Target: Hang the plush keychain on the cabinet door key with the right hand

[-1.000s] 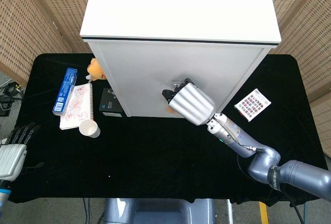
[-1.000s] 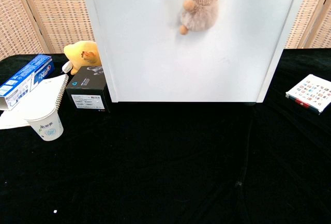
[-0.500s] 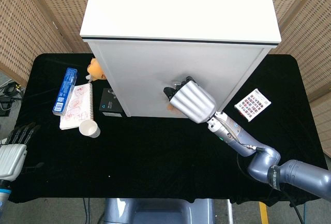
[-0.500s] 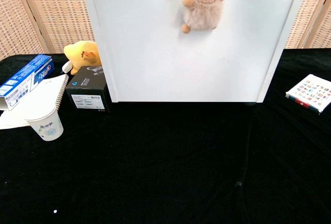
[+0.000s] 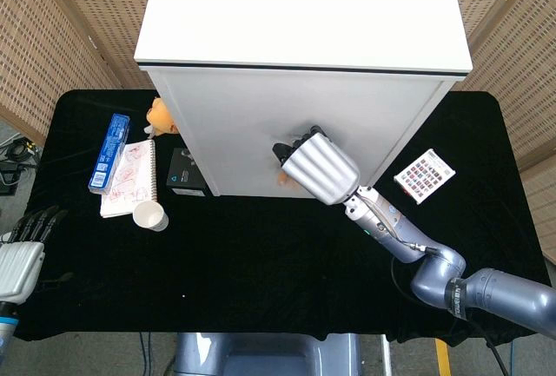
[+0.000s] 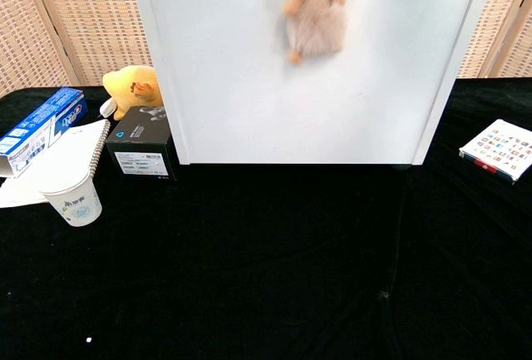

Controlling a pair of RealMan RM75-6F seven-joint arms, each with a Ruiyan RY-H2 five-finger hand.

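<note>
A tan plush keychain (image 6: 314,21) dangles in front of the white cabinet's door (image 6: 233,86), motion-blurred, its metal ring at the top edge of the chest view. In the head view only a bit of the plush (image 5: 284,180) peeks out under my right hand (image 5: 319,168). That hand is up against the cabinet (image 5: 304,11) door with its dark fingers curled toward it, holding the keychain's top end. The door key is hidden behind the hand. My left hand (image 5: 22,250) hovers at the table's near left corner, fingers apart and holding nothing.
Left of the cabinet lie a blue toothpaste box (image 5: 109,151), a notebook (image 5: 129,180), a paper cup (image 6: 73,200), a black box (image 6: 140,145) and a yellow toy (image 6: 133,87). A colourful card pack (image 5: 424,174) lies at the right.
The plush has swung to the left and now looks blurred. My right hand has shifted slightly left against the door. The left hand has not moved.
</note>
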